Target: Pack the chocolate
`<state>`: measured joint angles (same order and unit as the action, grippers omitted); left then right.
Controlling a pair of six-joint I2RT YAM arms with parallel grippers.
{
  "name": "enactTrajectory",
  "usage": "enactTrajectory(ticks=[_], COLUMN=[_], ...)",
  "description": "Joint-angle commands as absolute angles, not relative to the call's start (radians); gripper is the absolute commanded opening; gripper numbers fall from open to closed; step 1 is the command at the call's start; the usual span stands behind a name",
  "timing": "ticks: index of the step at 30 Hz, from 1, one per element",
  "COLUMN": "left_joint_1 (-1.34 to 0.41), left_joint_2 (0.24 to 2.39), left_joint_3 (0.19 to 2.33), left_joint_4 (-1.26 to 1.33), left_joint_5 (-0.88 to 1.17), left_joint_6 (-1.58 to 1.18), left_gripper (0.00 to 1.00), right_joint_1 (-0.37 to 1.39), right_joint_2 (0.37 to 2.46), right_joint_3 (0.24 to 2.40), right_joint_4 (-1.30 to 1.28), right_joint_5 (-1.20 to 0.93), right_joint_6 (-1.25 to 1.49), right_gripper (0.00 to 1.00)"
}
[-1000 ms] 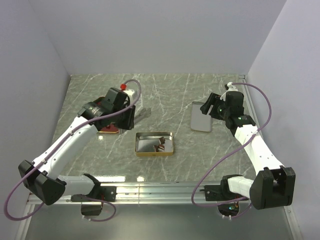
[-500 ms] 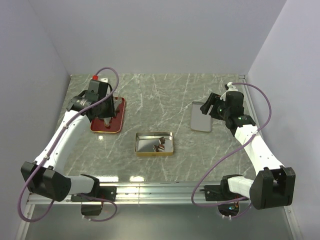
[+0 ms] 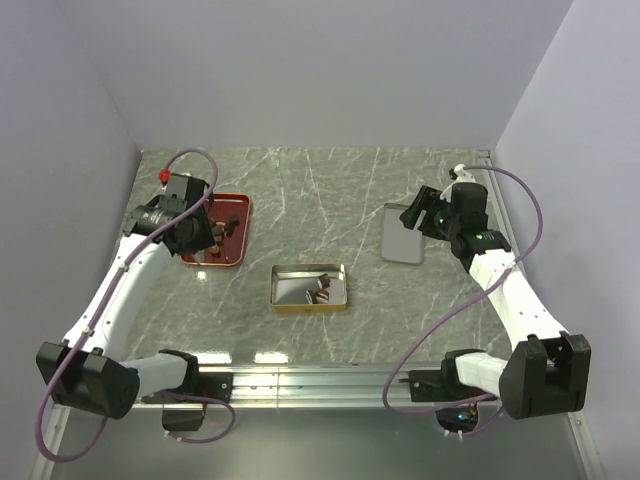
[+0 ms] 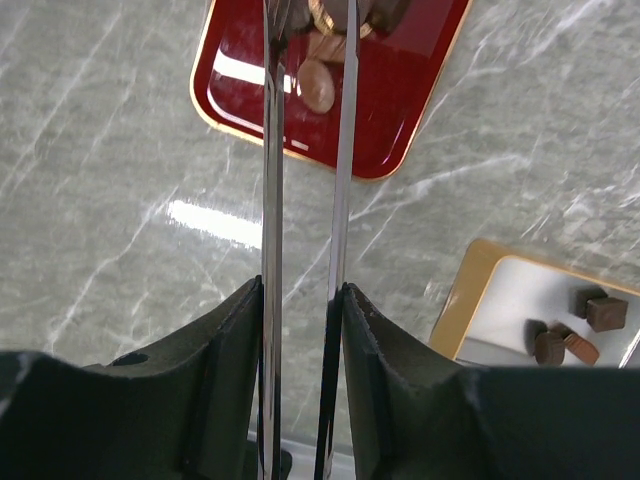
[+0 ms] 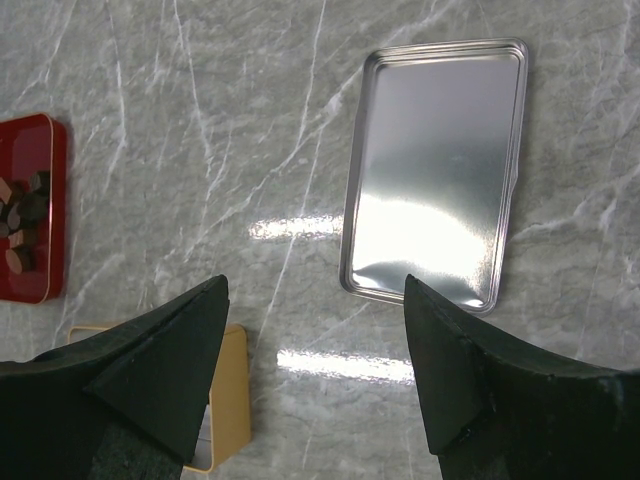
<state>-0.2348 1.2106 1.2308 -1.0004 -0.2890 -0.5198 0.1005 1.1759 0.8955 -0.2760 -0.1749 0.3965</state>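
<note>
Hovering over the red tray (image 4: 400, 90), the left gripper (image 4: 310, 15) keeps its thin fingers narrowly apart above the chocolate (image 4: 318, 86); whether they grip a piece cannot be told. More pieces sit in the gold tin (image 4: 455, 300), well off to its right. Across the table, the right gripper (image 5: 315, 290) is spread wide, with the silver lid (image 5: 435, 170) just beyond its tips.

The left tool (image 4: 308, 15) ran off the wrist view's top edge over the red tray (image 4: 400, 90), any grip on chocolate (image 4: 317, 86) hidden.
</note>
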Motion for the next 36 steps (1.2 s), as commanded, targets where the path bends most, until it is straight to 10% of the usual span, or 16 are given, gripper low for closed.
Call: enactTrajectory(ticks=[1,36], left_joint_1=[-0.233,-0.233], left_joint_2=[1.183,1.17], left_joint_3=[1.212,1.054], left_joint_4=[-1.017,-0.951], left_joint_5=[-0.302,-0.203], left_joint_6=[-0.571,-0.594], left_gripper=[0.41,0.41], right_joint_1=[0.107,0.107], right_joint_2=[1.158,1.16], right_joint_3=[0.893,0.891], right_joint_4=[-0.238,-0.239], right_joint_5=[-0.184,-0.181], right_joint_6=[0.397,0.399], right_gripper=[0.77,0.77])
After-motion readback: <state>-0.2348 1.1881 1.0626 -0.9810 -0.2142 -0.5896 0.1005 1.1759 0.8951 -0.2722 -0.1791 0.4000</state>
